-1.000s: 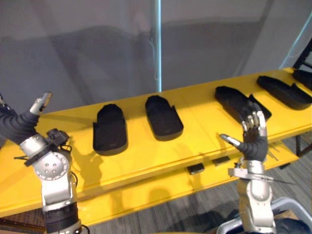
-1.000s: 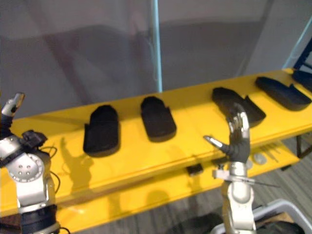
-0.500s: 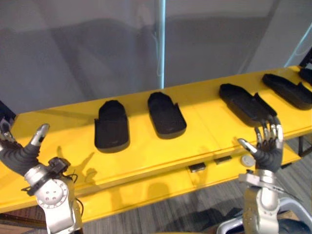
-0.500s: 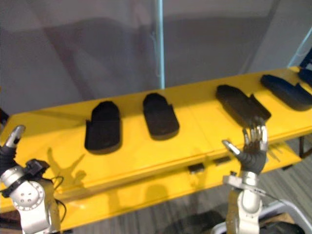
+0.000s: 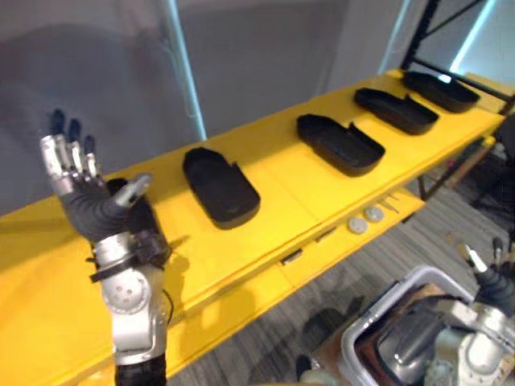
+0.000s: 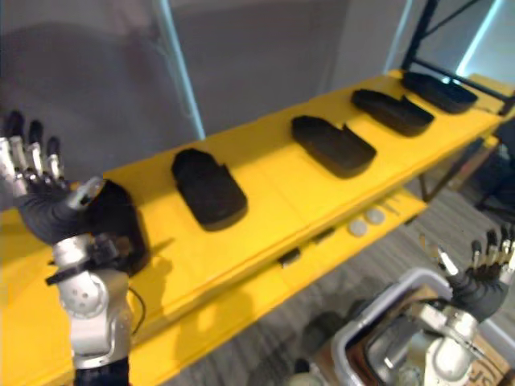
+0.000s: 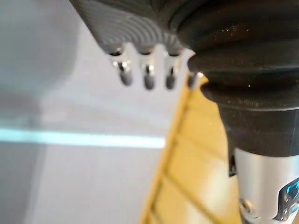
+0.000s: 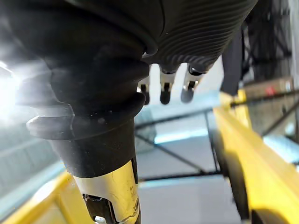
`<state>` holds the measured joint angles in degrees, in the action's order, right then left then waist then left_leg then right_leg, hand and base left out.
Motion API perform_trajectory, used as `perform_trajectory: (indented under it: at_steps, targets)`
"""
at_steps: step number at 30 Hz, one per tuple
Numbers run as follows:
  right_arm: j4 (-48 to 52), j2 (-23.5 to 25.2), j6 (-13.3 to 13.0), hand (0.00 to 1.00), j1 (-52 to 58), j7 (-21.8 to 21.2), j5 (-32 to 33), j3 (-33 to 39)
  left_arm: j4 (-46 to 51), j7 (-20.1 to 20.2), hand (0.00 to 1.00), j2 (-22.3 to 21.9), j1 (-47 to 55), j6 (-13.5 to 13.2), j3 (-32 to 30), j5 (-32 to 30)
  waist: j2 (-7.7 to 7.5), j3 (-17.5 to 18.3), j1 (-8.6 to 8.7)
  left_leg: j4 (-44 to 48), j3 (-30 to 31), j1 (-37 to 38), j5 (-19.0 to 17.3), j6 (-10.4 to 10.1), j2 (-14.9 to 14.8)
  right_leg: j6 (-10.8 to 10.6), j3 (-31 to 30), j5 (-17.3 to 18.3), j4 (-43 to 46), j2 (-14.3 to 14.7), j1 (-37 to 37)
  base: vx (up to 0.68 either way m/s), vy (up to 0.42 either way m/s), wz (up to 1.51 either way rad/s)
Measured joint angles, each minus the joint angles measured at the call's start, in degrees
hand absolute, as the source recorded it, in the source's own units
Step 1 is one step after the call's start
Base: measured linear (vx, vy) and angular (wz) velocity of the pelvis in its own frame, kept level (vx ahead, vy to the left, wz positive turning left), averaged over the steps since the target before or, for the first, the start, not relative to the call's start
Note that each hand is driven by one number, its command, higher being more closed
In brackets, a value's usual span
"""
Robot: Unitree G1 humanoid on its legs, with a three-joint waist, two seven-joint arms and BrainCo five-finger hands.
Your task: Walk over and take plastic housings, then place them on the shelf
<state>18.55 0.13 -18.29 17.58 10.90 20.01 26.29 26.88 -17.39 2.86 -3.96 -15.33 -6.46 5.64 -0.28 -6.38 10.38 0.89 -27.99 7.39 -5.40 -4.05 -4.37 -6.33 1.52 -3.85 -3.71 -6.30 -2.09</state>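
Several black plastic housings lie in a row on the yellow shelf (image 5: 278,201): one (image 5: 220,187) near the middle, one (image 5: 339,143) to its right, two more (image 5: 396,110) (image 5: 438,90) toward the far right end. Another housing (image 6: 121,221) sits partly hidden behind my left hand (image 5: 88,211), which is raised above the shelf's left part with its fingers straight and spread, holding nothing. My right hand (image 6: 479,283) hangs low at the lower right, away from the shelf, fingers pointing up and apart, empty.
A lower yellow ledge (image 5: 241,301) runs along the shelf's front, with two small silver discs (image 5: 364,219) on it. A grey bin (image 5: 386,338) with rounded contents stands on the floor at the lower right. A dark rack frame (image 5: 426,32) rises at the far right.
The camera has swung, so the shelf now runs diagonally. My left hand has come down, fingers spread. My right hand has dropped to the lower right corner.
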Motion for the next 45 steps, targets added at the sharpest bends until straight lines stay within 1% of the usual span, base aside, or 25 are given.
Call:
perform_trajectory:
  at_steps: [1,5,8,10,11,12,16,18,20,23,25,28,31,33,34,35,36,37,38,39,40,41,42,44,45]
  targets:
    - [0.87,1.46,-0.02,0.0,0.81,-0.68,0.02,-0.25,0.0,0.06,0.0,-0.4,0.08,1.24,1.69,-0.06,0.1,-0.64,0.01,0.15,-1.09,0.67,-0.52,-0.07,-0.25,-0.09,-1.03,-0.07,0.0,0.04,-0.06,-0.04,-0.008,-0.34]
    - [2.11,3.13,-0.06,0.0,2.33,-3.16,0.08,-2.52,0.0,-0.49,0.0,-1.39,0.9,3.38,3.12,-0.03,0.11,-0.75,-0.07,0.9,-2.48,0.73,-1.25,-0.07,-0.44,-0.28,-1.97,-0.19,-0.04,0.05,0.09,-0.03,-0.018,-0.19]
    - [3.63,3.71,-0.18,0.0,2.71,-6.24,0.27,-4.75,0.01,-0.83,0.0,-1.46,3.95,3.71,3.06,-0.03,0.06,-0.81,-0.48,2.11,-2.02,0.57,-1.89,-0.09,-0.48,-0.28,-1.93,-0.19,-0.07,0.23,0.04,-0.03,-0.041,-0.05]
    - [3.58,3.5,-0.35,0.0,1.4,-7.7,0.23,-6.38,0.57,-1.87,0.0,-1.41,6.64,3.78,2.15,0.03,-0.51,-1.08,-2.62,6.52,8.62,-1.69,-3.47,1.85,-0.37,-0.19,-3.92,-0.27,0.16,0.33,0.74,-0.07,-0.037,-0.47]
    - [3.54,2.24,-0.45,0.0,-0.71,-8.57,0.16,-7.53,2.73,-2.68,0.0,-1.51,9.24,3.79,1.07,0.12,0.28,-1.31,-4.6,9.56,16.87,-3.7,-6.32,2.15,-0.6,-0.29,-6.3,-0.58,0.08,1.22,2.03,-0.08,0.008,-0.96]
    - [3.37,0.28,-0.47,0.0,-3.36,-8.91,-0.01,-8.42,5.02,-2.83,0.0,-1.46,11.38,3.56,-0.12,0.32,1.82,-2.13,-6.01,11.6,21.28,-4.61,-9.45,0.46,-1.08,-0.63,-8.01,-1.07,-0.17,2.42,2.83,-0.09,0.046,-0.92]
    - [2.05,-2.76,-0.45,0.0,-6.88,-9.84,0.0,-12.08,6.56,-4.07,0.0,-1.02,13.74,2.72,-3.93,0.6,1.35,-2.47,-7.96,14.55,19.41,-5.65,-11.41,0.54,-0.5,-1.24,-10.06,-2.22,-0.85,1.77,3.64,-0.06,0.102,-0.35]
    - [0.45,-3.91,-0.42,0.0,-9.06,-10.2,0.22,-14.44,6.75,-5.2,0.0,-1.01,14.13,1.92,-6.28,0.57,0.88,-2.41,-8.38,15.88,19.38,-6.59,-11.93,0.6,-0.26,-1.42,-11.0,-2.69,-0.84,1.68,4.46,0.0,0.058,-0.18]
    - [-0.44,-4.0,-0.2,0.0,-9.43,-10.85,1.33,-15.36,6.77,-6.28,0.0,-1.03,14.23,1.69,-6.57,0.58,0.72,-2.35,-9.03,16.04,19.7,-6.72,-12.1,0.87,-0.05,-1.37,-11.25,-2.91,-0.83,1.68,4.88,0.0,0.023,-0.18]
    - [-2.63,-4.01,0.7,0.0,-8.74,-11.46,2.24,-15.69,6.88,-6.65,0.0,-1.07,14.09,1.16,-6.35,0.58,0.81,-2.38,-9.26,16.8,22.34,-7.66,-12.43,1.37,0.34,-1.27,-10.44,-3.09,-0.82,1.57,4.95,0.01,0.015,0.05]
    - [-4.1,-4.4,0.8,0.0,-8.03,-11.65,2.36,-15.57,6.88,-6.19,0.0,-1.07,13.13,0.3,-5.78,0.67,1.11,-2.55,-9.1,16.81,24.47,-7.75,-12.45,1.41,0.58,-1.26,-7.92,-3.08,-0.81,1.25,3.94,-0.01,0.009,0.37]
    - [-4.12,-5.47,0.79,0.0,-7.32,-9.44,2.25,-15.53,6.91,-5.93,0.0,-1.06,11.72,-1.59,-3.87,0.76,1.54,-2.79,-8.85,17.38,26.3,-8.23,-12.42,1.44,1.14,-1.21,-6.13,-3.04,-0.21,0.78,3.46,-0.03,0.027,0.32]
    - [-4.11,-6.0,0.83,0.0,-6.57,-5.96,1.96,-15.5,6.96,-4.86,0.0,-1.03,11.58,-2.09,-1.81,1.28,2.01,-3.4,-8.87,18.35,25.87,-7.71,-12.44,1.54,1.63,-1.12,-6.81,-2.97,2.14,0.54,4.21,-0.06,0.056,-0.11]
    - [-3.89,-5.52,0.55,0.0,-4.93,-5.64,1.71,-15.56,6.96,-4.7,0.0,-0.95,11.04,-2.56,-1.22,1.19,1.13,-4.14,-8.81,19.42,23.82,-7.19,-13.1,2.48,1.88,-1.62,-9.37,-3.31,3.83,0.63,5.52,-0.12,0.07,-0.65]
    - [-3.52,-4.66,0.13,0.0,-3.92,-5.97,1.84,-15.62,7.0,-5.09,0.0,-0.72,10.77,-2.63,-1.31,0.59,0.23,-4.69,-8.99,19.89,21.76,-7.12,-13.45,2.93,2.07,-2.17,-9.57,-4.21,3.94,0.55,6.33,-0.18,0.057,-1.09]
    - [-3.46,-3.29,-0.26,0.0,-3.15,-7.53,2.57,-15.91,7.03,-6.34,0.0,-0.15,10.85,-2.25,-1.41,-0.24,-0.61,-5.24,-9.18,19.98,18.88,-7.34,-13.36,3.39,1.58,-2.18,-9.52,-8.38,2.3,1.06,7.51,-0.28,0.021,-1.45]
    - [-3.55,-2.04,-0.47,0.0,-2.97,-8.82,2.89,-16.6,6.99,-6.95,0.0,0.83,10.76,-1.37,-1.98,-1.19,0.25,-5.88,-9.8,19.54,15.59,-8.27,-12.68,4.04,-0.73,-2.75,-8.46,-14.68,-1.19,1.98,8.35,-0.29,-0.006,-1.3]
    - [-3.53,-1.69,-0.63,0.0,-2.59,-9.13,2.88,-17.15,6.73,-7.07,0.0,1.17,10.44,-0.76,-2.22,-1.62,0.42,-6.25,-9.0,19.3,14.89,-8.65,-12.17,4.14,-1.23,-0.91,-4.63,-12.76,0.96,1.88,9.48,-0.34,0.032,-0.85]
    - [-3.6,-1.71,-0.98,0.0,-1.32,-9.55,2.67,-18.5,6.3,-6.98,0.0,1.8,10.11,0.54,-2.05,-1.74,0.38,-6.16,-7.93,17.61,14.26,-8.8,-11.0,4.73,-1.49,3.63,0.07,-5.33,11.16,0.04,12.02,-0.25,0.065,-0.48]
    - [-3.63,-1.71,-1.58,0.0,-0.92,-9.55,2.51,-19.63,6.21,-6.82,0.0,1.75,10.63,1.34,-2.17,-1.72,0.82,-6.06,-8.16,16.22,12.96,-8.45,-9.93,4.62,-2.56,3.64,1.97,0.01,19.74,-1.9,13.16,-0.2,0.069,-0.42]
    - [-3.63,-1.7,-1.83,0.0,-0.92,-9.53,2.15,-20.23,6.12,-6.74,0.0,1.79,10.93,1.64,-2.42,-1.69,1.07,-6.05,-8.16,16.04,12.82,-8.59,-9.51,4.33,-3.07,3.54,2.55,1.9,22.75,-2.94,12.99,-0.08,-0.008,-0.4]
    - [-3.88,-1.62,-2.11,0.0,-0.93,-9.36,1.42,-21.04,5.69,-6.68,0.0,2.19,10.98,1.97,-2.54,-1.57,1.15,-6.02,-8.5,16.04,12.7,-9.12,-8.39,3.53,-3.96,3.75,3.11,4.34,26.87,-5.56,12.24,-0.04,-0.053,-0.17]
    - [-4.13,-1.61,-2.13,0.0,-0.92,-9.13,1.11,-21.48,5.45,-6.65,0.0,2.65,10.98,2.14,-2.53,-1.48,0.97,-5.9,-8.74,16.34,12.72,-9.8,-8.13,3.32,-4.37,3.85,3.13,5.23,28.37,-6.83,11.77,-0.04,-0.129,-0.13]
    - [-5.37,-1.17,-2.0,0.0,-0.99,-7.79,0.44,-23.06,3.72,-6.11,0.0,4.58,11.01,2.96,-3.4,-0.77,-0.44,-5.08,-10.11,17.78,13.08,-13.22,-7.09,1.69,-5.29,3.77,3.01,6.73,29.12,-10.76,8.58,-0.04,-0.224,-0.05]
    - [-5.77,-0.9,-1.83,0.0,-0.93,-7.71,0.12,-23.21,3.02,-5.89,0.0,4.78,11.03,3.29,-3.77,-0.17,-0.81,-4.87,-10.31,18.1,13.17,-13.79,-6.76,1.14,-5.4,3.73,2.9,6.67,27.71,-11.31,7.16,-0.03,-0.4,-0.04]
